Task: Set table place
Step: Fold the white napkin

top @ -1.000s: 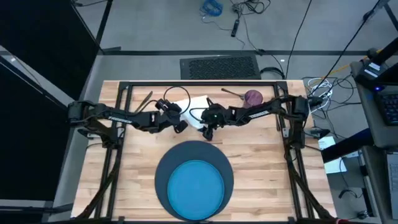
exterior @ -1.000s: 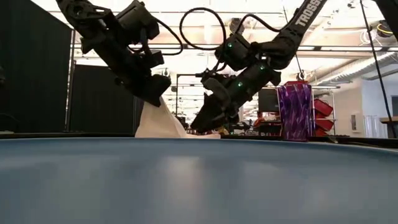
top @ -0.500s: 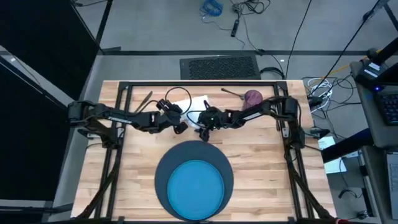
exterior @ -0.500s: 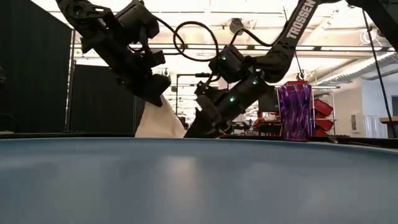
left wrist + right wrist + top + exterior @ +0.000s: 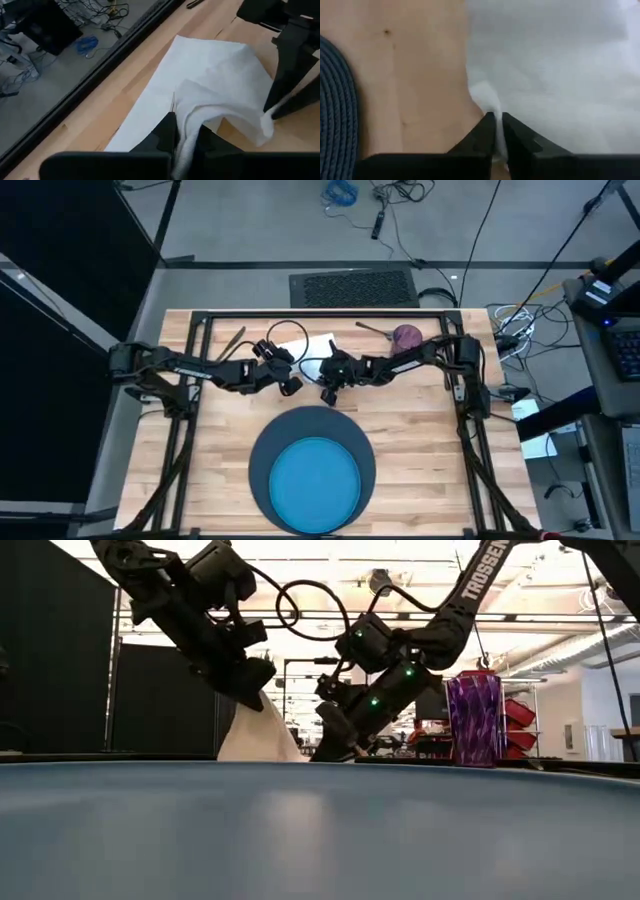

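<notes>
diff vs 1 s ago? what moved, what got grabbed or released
The right gripper slid a little toward the left arm and dropped to the napkin's edge; its fingers now pinch a fold of it. The left gripper kept its pinch on the napkin, lifted in a peak, and barely moved. Nothing was let go. The mat, plate and purple cup stayed put.

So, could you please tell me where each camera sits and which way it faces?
High: overhead, facing down on the table; both arms show.
Low: at tabletop height, facing across; both arms hang in.
Left wrist: past the left gripper, shut on the napkin.
Right wrist: past the right gripper, pinching the napkin's edge beside the mat.
All four share the napkin.
</notes>
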`<state>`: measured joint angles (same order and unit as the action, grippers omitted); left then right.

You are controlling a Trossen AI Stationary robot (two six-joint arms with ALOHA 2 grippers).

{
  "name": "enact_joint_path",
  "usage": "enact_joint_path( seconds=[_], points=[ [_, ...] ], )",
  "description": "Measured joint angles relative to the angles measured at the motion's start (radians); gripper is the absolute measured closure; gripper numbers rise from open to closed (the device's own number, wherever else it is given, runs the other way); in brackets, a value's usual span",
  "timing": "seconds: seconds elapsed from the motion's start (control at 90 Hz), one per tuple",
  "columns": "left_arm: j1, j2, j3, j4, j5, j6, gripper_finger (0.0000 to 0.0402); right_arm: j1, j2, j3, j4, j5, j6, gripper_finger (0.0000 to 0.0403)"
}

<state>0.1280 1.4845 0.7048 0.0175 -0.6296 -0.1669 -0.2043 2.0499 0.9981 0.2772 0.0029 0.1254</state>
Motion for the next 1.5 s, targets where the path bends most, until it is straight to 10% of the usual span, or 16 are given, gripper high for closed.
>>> enact_joint_path(
  seconds=[0.256,0.567,1.044,1.5],
  points=[
    [0.000,0.000,0.000,0.000,0.000,-0.002,0.0402,0.010,0.000,0.000,-0.018,0.002,-0.051,0.0295],
    [0.000,0.000,0.000,0.006,0.000,-0.002,0.0402,0.011,-0.012,0.010,-0.075,0.043,-0.107,0.0398],
    [-0.007,0.000,0.000,0.004,0.003,0.018,0.0402,0.023,-0.117,0.277,-0.731,0.105,-0.269,0.0403],
    [-0.062,-0.031,0.006,0.023,0.032,0.016,0.0402,0.023,-0.212,0.321,-0.862,0.211,-0.279,0.0403]
  ],
)
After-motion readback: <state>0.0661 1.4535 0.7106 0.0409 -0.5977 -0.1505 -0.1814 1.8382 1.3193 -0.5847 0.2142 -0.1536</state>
